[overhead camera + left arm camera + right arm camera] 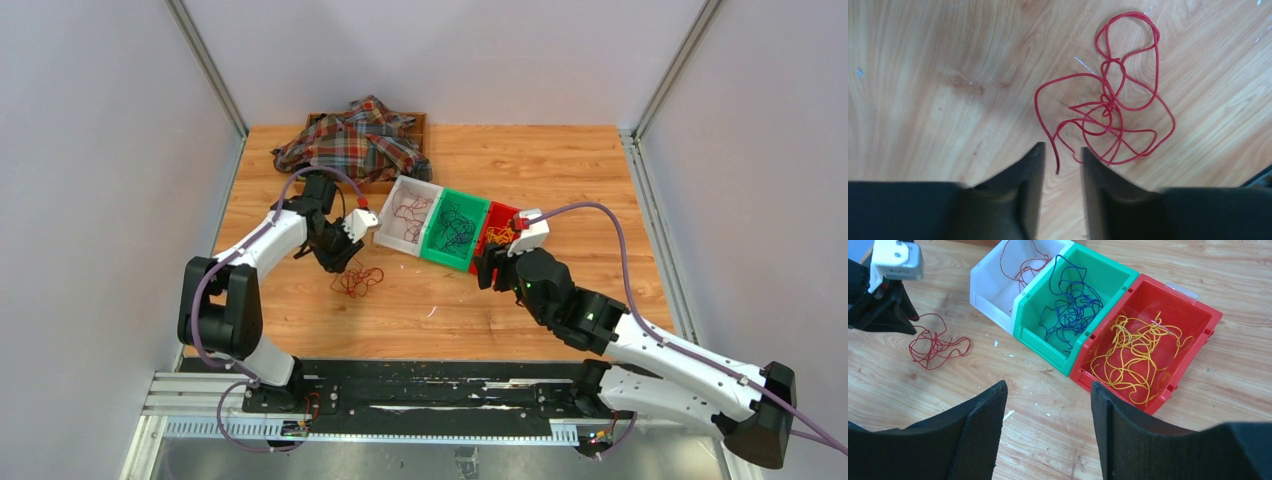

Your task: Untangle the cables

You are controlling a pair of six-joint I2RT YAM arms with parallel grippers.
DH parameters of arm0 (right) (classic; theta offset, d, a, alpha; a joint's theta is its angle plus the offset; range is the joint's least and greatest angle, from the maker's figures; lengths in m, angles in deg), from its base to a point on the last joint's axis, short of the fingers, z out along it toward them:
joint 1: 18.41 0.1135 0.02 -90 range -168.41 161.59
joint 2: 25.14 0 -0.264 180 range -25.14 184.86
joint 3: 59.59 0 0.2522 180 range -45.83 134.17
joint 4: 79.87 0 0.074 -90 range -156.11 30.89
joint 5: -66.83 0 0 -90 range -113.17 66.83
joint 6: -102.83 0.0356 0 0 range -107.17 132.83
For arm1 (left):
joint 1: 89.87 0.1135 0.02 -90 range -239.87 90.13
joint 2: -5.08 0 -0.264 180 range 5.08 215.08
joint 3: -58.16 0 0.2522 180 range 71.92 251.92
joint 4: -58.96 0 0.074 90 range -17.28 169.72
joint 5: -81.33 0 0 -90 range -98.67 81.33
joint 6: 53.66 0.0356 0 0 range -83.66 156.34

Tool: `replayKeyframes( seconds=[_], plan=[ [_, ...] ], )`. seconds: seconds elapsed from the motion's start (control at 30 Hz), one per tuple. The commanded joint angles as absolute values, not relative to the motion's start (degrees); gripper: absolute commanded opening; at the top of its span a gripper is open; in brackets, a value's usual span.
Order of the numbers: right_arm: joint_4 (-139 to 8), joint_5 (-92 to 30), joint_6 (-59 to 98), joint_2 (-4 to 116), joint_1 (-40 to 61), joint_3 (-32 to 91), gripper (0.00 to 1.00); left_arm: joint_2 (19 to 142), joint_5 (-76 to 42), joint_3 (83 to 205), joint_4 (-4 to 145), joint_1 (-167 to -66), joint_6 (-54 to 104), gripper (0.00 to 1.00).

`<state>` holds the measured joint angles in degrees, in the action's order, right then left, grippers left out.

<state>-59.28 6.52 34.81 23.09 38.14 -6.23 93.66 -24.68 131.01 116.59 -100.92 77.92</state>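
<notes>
From above we see a pale wooden tabletop (560,160) with a crumpled plaid shirt (352,140) at its far edge. Three glossy plastic boxes stand in a row: a white bin (432,188), a green bin (445,258) and a red bin (500,207). A loose red cable (357,281) lies in thin loops on the bare wood near the white bin. The left arm (265,245) bends over it with its jaws just beside the loops, while the right arm (600,320) reaches toward the front of the red bin, probably waiting its turn. In the left wrist view the red cable spreads as smooth, springy wire, pinched by small knots at its middle. One free end lies in the narrow gap between the matte black fingers (1030,170); the left jaws stand partly apart and grip nothing. We judge that end is chosen as the easiest part to pull. In the right wrist view the right jaws stand wide and empty above the wood, facing the bins. There the cables lie sorted by colour: dark red cables (1020,270) in white, blue cables (1073,305) in green, yellow cables (1133,355) in red.
</notes>
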Motion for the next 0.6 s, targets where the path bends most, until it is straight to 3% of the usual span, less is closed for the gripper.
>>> replayKeyframes(
  seconds=[0.0,0.03,0.07,0.13,0.37,0.57],
  plan=[
    [-62.1,5.8,35.0,23.1,37.7,-6.7,0.59,94.2,-24.9,131.0,112.8,-100.7,78.3,0.18],
    [-62.7,5.7,35.0,23.3,37.7,-6.9,0.58,93.9,-25.5,131.4,113.3,-100.7,77.9,0.06],
    [-63.5,5.5,34.9,23.5,37.7,-7.0,0.57,93.4,-26.3,132.0,114.2,-100.7,77.5,0.01],
    [-66.0,4.4,34.6,24.3,37.7,-7.5,0.58,91.8,-29.2,134.6,118.3,-100.7,76.5,0.01],
    [-84.4,-9.7,31.6,33.1,37.8,-6.6,0.82,82.8,-38.3,148.1,133.0,-101.8,70.4,0.01],
    [-97.1,-19.6,28.0,44.8,39.2,0.0,0.83,76.6,-40.1,155.0,138.5,-105.3,66.4,0.01]
  ],
)
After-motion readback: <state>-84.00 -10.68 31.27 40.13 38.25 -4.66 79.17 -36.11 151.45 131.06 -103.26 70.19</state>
